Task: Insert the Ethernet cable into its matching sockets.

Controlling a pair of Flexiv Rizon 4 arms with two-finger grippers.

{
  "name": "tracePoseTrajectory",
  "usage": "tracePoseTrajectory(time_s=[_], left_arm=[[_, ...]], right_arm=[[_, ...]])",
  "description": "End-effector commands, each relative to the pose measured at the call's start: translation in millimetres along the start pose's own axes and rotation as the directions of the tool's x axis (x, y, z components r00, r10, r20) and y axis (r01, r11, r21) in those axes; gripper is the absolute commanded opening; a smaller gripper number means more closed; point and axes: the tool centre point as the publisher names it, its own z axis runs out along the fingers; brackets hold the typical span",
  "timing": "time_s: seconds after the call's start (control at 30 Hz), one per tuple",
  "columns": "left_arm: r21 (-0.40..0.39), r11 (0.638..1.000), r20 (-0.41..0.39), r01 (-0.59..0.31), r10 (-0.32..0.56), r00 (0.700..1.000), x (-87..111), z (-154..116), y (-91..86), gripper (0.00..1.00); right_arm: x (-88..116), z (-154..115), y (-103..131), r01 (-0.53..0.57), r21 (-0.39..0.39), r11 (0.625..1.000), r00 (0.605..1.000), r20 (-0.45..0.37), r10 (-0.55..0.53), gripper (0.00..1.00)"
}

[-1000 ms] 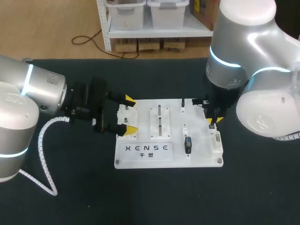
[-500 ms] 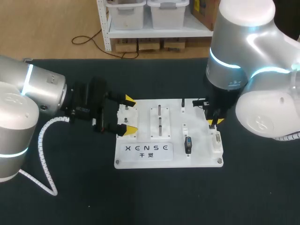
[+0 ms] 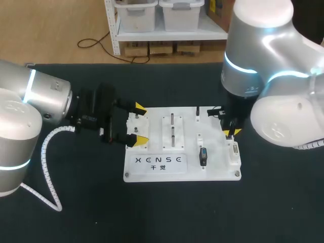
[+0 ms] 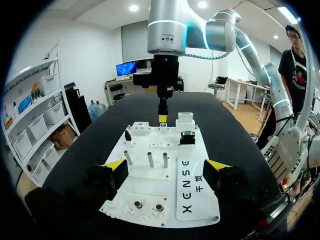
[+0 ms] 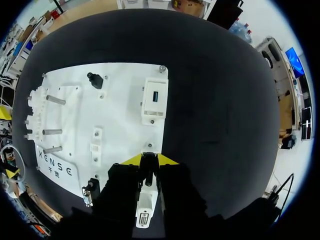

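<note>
A white practice board [image 3: 152, 174] lies mid-table, also seen in the wrist views [image 4: 150, 185] [image 5: 120, 115]. My right gripper [image 3: 230, 132] [image 4: 162, 118] [image 5: 150, 159] points down over the board's right edge, shut on a thin dark Ethernet plug [image 5: 148, 167]. A white socket block [image 3: 234, 152] [image 5: 145, 202] sits just under and in front of it. My left gripper [image 3: 140, 124] [image 4: 166, 166] hangs open over the board's left end, its tips either side of the gear block [image 3: 135, 126], holding nothing.
The board also carries three upright pegs [image 3: 172, 126], a black plug [image 3: 197, 112] [image 5: 94, 79], a dark connector [image 3: 203, 156] [image 4: 186, 137] and a white block with a blue port [image 5: 154, 100]. Black table surface surrounds the board on all sides.
The right arm's upper body has leaned slightly left; its gripper stays over the board's right edge. The left arm has not moved.
</note>
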Motion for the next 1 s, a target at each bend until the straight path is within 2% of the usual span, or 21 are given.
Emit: tracePoseTrajectory(time_s=[0.03, 0.33, 0.37, 0.4, 0.43, 0.53, 1.0], left_arm=[[-0.001, 1.000, 0.005, -0.002, 0.002, 1.000, 1.6, -0.1, -0.1, 1.00], [-0.001, 1.000, 0.005, -0.002, 0.002, 1.000, 1.6, -0.1, -0.1, 1.00], [-0.001, 1.000, 0.005, -0.002, 0.002, 1.000, 1.6, -0.1, -0.1, 1.00], [-0.001, 1.000, 0.005, -0.002, 0.002, 1.000, 1.6, -0.1, -0.1, 1.00], [-0.001, 1.000, 0.005, -0.002, 0.002, 1.000, 1.6, -0.1, -0.1, 1.00], [-0.001, 1.000, 0.005, -0.002, 0.002, 1.000, 1.6, -0.1, -0.1, 1.00], [-0.001, 1.000, 0.005, -0.002, 0.002, 1.000, 1.6, -0.1, -0.1, 1.00]], right_arm=[[0.2, 14.6, 1.6, 0.003, 0.004, 1.000, 1.000, -0.006, -0.003, 0.00], [0.5, 13.6, 1.7, 0.011, 0.019, 1.000, 1.000, -0.003, -0.011, 0.00], [-0.1, 11.3, 1.4, 0.018, 0.026, 0.999, 1.000, 0.007, -0.019, 0.10], [-0.6, 9.6, 1.2, 0.017, 0.024, 1.000, 1.000, 0.014, -0.018, 0.60], [-1.1, 7.3, 0.5, 0.012, 0.024, 1.000, 1.000, 0.020, -0.013, 1.00], [-2.1, -1.6, -0.2, 0.008, 0.019, 1.000, 0.999, 0.040, -0.009, 1.00], [-2.1, -1.6, -0.2, 0.008, 0.019, 1.000, 0.999, 0.040, -0.009, 1.00]])
